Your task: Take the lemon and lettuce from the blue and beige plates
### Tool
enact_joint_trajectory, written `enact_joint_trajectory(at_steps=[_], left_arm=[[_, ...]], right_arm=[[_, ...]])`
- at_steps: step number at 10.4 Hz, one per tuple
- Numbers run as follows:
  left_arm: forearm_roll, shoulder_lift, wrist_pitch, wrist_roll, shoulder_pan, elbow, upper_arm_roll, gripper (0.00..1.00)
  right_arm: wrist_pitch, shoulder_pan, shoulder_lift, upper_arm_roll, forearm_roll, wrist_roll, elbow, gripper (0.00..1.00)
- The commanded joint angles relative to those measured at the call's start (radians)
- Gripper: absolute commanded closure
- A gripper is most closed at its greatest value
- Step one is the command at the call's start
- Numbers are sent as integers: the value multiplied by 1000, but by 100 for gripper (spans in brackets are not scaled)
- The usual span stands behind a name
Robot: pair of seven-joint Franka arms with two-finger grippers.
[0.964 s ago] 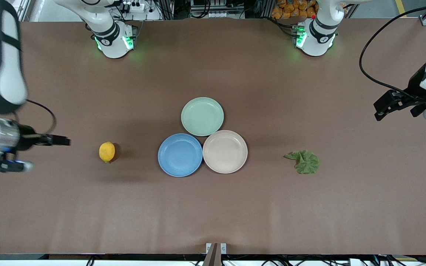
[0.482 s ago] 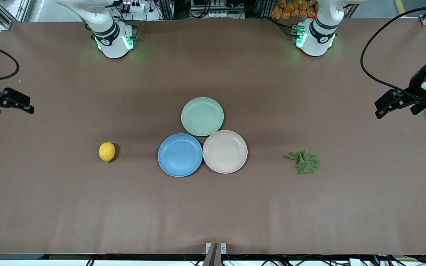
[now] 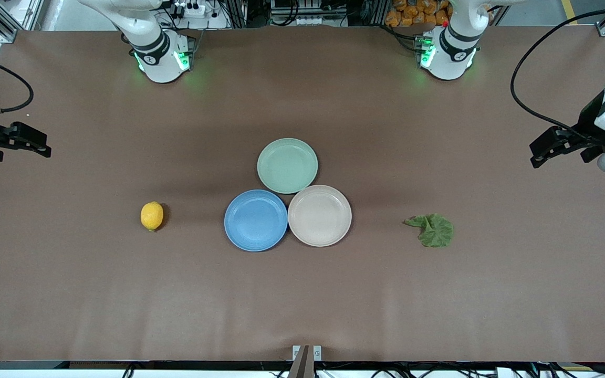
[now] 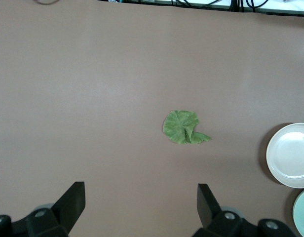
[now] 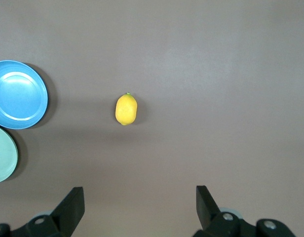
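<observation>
On the desk (image 3: 302,294), lemon (image 3: 152,216) beside blue plate (image 3: 256,220), lettuce (image 3: 433,230) beside beige plate (image 3: 319,216), left hand (image 4: 140,205) and right hand (image 5: 139,207) both released, raised over the desk's ends.

Even, bright overhead light; the brown surface (image 3: 302,294) shows faint sheen, no glare. The lemon (image 3: 152,216) casts a short soft shadow. Everything is sharp.
</observation>
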Motion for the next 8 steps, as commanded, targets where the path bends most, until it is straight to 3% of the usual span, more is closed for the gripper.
enact_joint_trajectory(at_steps=[1,8], left_arm=[[-62,-10,-11,28,4,-9,-1,0],[-64,-18,-106,80,4,-9,-6,0]], right_arm=[[24,-20,-30,22,14,22,-42,0],[-9,-3,-32,34,48,171,-39,0]])
